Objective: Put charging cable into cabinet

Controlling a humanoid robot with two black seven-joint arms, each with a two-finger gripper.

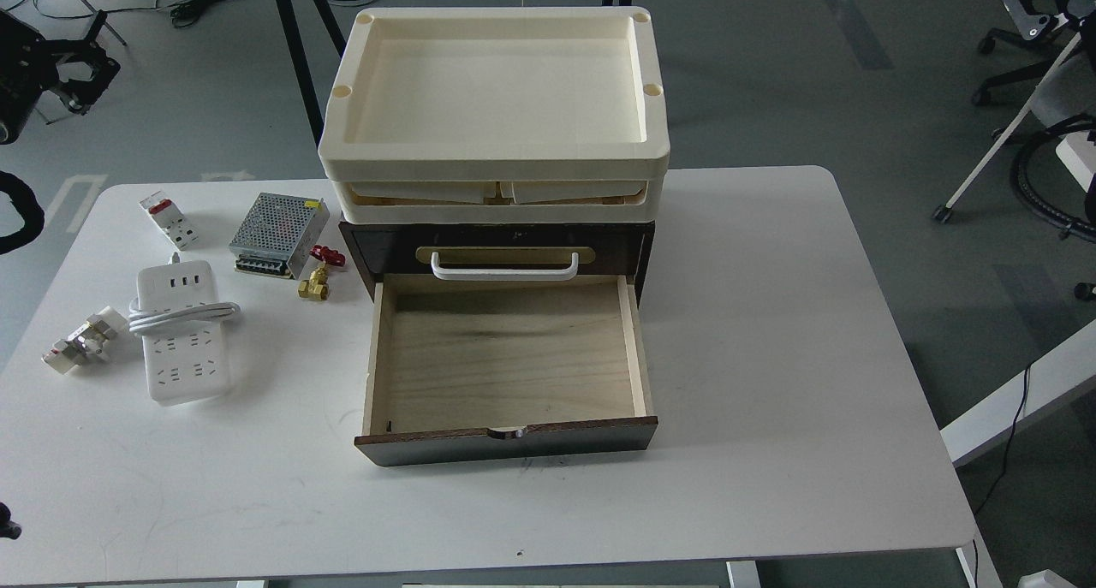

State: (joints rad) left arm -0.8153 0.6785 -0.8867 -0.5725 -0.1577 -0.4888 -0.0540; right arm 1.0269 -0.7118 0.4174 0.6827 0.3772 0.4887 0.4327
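The charging cable (184,348) is a white power strip lying flat on the left side of the table, with its thick white cord looped across its middle. The cabinet (364,246) stands at the table's centre, dark brown, with a white bar handle (503,268) on its upper drawer. Its lower drawer (505,357) is pulled out toward me, pale wood inside and empty. My left gripper (90,66) hangs off the table at the far upper left, dark and small. My right gripper (1040,6) shows as a dark shape at the upper right corner. Neither touches anything.
Cream plastic trays (497,156) are stacked on the cabinet. Left of it lie a metal mesh power supply box (278,233), a small white-and-red adapter (169,220), a brass valve with a red handle (318,276) and a white plug cluster (81,344). Office chairs stand at the right.
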